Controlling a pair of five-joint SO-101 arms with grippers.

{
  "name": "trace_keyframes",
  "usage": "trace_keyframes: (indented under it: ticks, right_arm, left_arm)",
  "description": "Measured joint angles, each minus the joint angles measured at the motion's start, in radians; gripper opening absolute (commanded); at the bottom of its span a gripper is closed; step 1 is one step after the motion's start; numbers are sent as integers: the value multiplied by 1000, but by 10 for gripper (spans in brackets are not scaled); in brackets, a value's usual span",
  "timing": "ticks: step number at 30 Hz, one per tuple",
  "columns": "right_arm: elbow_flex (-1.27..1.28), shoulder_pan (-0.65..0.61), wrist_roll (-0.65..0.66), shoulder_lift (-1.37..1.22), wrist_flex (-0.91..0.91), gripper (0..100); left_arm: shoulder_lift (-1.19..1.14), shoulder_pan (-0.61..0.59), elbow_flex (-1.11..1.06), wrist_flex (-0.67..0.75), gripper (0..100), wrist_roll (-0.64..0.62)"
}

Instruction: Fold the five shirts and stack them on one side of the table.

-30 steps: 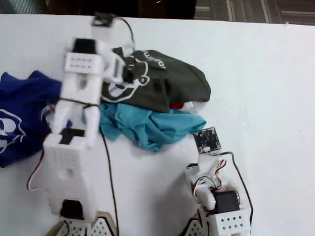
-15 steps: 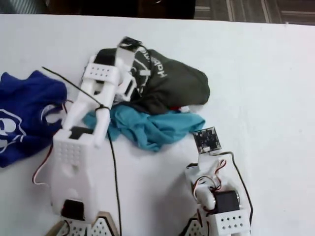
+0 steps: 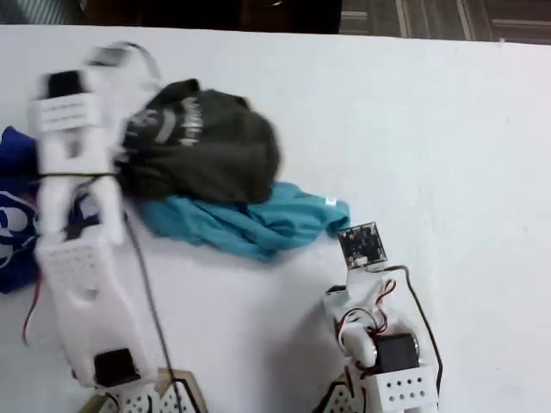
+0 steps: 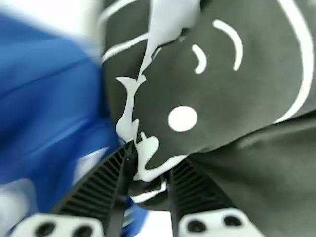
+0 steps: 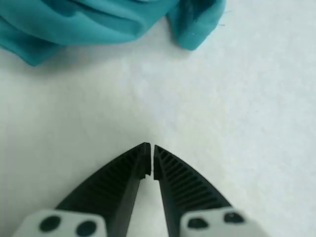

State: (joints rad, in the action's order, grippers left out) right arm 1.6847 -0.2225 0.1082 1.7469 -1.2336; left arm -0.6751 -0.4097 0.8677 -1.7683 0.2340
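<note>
A white worktop [image 3: 448, 129] fills the scene, with a dark strip of room beyond its far edge. Three crumpled shirts lie in the far left part of the worktop.

A dark green shirt [image 3: 211, 151] with white print is bunched in a mound, the farthest of the three from the arm bases. A teal shirt [image 3: 250, 222] lies rumpled along the green shirt's near side, touching it and partly tucked beneath it, with one end reaching toward the middle of the worktop. A blue shirt [image 3: 13, 219] with white print lies at the left edge, just beside the green one.

The left arm [image 3: 77, 249] stretches from the near edge toward the far left corner, crossing over the blue shirt. The left end effector [image 4: 148, 165] has its black ribbed jaws pinched together on a fold of the dark green shirt, right at the white print, with blue cloth close alongside.

The right arm [image 3: 383, 353] sits folded at the near edge. The right end effector [image 5: 151, 150] has its jaws almost touching at the tips, with nothing between them. It points at bare worktop, near the end of the teal shirt but apart from it.
</note>
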Motion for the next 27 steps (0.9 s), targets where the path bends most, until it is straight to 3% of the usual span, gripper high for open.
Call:
trace_keyframes:
  ticks: [10,18,20,25,27]
  right_arm:
    - [0,0,0,0,0,20]
    - [0,0,0,0,0,20]
    - [0,0,0,0,0,20]
    - [0,0,0,0,0,20]
    - [0,0,0,0,0,20]
  left_arm:
    - [420,-402,0,-2,25,2]
    - [476,-586,-8,5,31,2]
    - [465,-592,-31,5,78,2]
    - [376,-598,-86,6,320,77]
    - [353,-605,-84,28,358,86]
